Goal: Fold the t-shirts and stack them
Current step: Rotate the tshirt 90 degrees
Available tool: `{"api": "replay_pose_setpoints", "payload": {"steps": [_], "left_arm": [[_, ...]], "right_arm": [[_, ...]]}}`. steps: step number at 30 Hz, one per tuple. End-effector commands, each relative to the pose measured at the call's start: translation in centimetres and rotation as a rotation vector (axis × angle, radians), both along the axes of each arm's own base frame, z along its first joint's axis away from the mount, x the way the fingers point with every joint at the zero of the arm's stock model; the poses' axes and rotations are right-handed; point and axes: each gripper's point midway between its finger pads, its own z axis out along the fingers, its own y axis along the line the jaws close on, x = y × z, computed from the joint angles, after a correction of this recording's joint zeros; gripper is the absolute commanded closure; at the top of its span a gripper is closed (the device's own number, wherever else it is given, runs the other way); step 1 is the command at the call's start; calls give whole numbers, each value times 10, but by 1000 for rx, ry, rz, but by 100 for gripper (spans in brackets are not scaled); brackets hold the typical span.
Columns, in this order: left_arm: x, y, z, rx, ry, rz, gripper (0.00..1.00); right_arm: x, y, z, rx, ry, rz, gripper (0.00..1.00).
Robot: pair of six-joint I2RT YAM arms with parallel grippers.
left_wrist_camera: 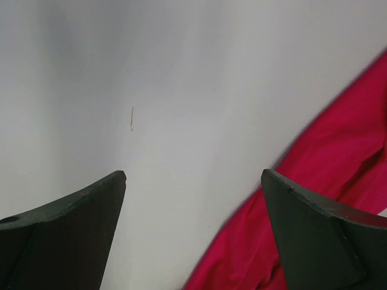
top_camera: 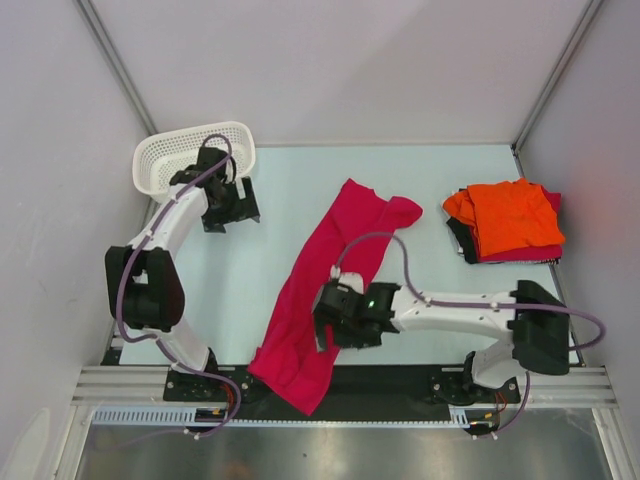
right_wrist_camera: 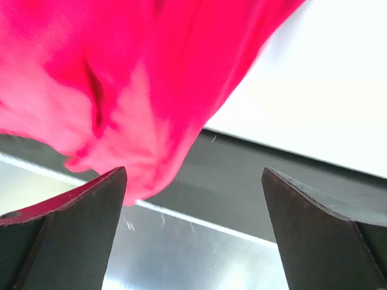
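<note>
A crimson t-shirt (top_camera: 320, 290) lies unfolded in a long diagonal strip across the table's middle, its lower end hanging over the front edge. It also shows in the left wrist view (left_wrist_camera: 326, 181) and the right wrist view (right_wrist_camera: 121, 90). A folded orange t-shirt (top_camera: 512, 215) lies on top of a folded crimson one (top_camera: 552, 203) and dark cloth at the right. My right gripper (top_camera: 330, 330) is open and empty beside the crimson shirt's lower right edge. My left gripper (top_camera: 228, 200) is open and empty near the basket, apart from the shirts.
A white mesh basket (top_camera: 180, 155) stands at the back left, its front right edge near the left gripper. White walls close the left, back and right sides. A black rail (top_camera: 400, 385) and metal sheet run along the front edge.
</note>
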Motion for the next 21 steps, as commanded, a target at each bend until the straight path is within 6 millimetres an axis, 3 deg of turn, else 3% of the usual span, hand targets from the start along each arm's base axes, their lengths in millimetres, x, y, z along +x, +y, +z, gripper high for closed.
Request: {"api": "replay_pose_setpoints", "payload": {"steps": [1,2,4,5,7,8,9,11,12,14,15,16,17,18,20,21], "left_arm": [[3,-11,14,-41,-53,-34,0],[6,-19,16,-72,-62,-60,1],[10,-28,9,-97,-49,-91,0],[16,-36,11,-116,-64,-114,0],[22,-52,-1,-158,-37,-163,0],[30,-61,2,-169,-55,-189,0],[33,-69,-13,-195,-21,-222,1],[48,-79,-11,-205,-24,-265,2],[53,-82,-26,-206,9,-273,2],[70,-86,-20,-204,-3,-294,1],[75,-89,-32,-214,23,-304,1],[80,-90,-35,-217,28,-310,0],[89,-94,-25,-225,11,-322,0],[92,-96,-39,-237,45,-319,0],[102,-106,-34,-283,36,-321,0],[104,-109,-42,-294,52,-316,0]], "right_arm": [[91,-43,85,-35,-381,-185,0],[111,-55,93,-35,-405,-243,0],[134,-77,108,-47,-469,-283,0],[156,-97,109,-75,-484,-361,0],[176,-125,99,-139,-494,-386,0],[199,-143,99,-142,-504,-461,0],[208,-150,97,-130,-497,-483,0],[231,-158,91,-103,-520,-486,0],[247,-180,88,-112,-519,-559,0],[273,-185,75,-62,-516,-586,0],[287,-202,70,-69,-512,-648,0],[303,-204,66,-48,-527,-664,0],[313,-201,65,-16,-516,-665,0],[322,-202,45,-38,-472,-672,0],[347,-197,48,0,-488,-676,0],[356,-195,32,-13,-458,-675,0]]}}
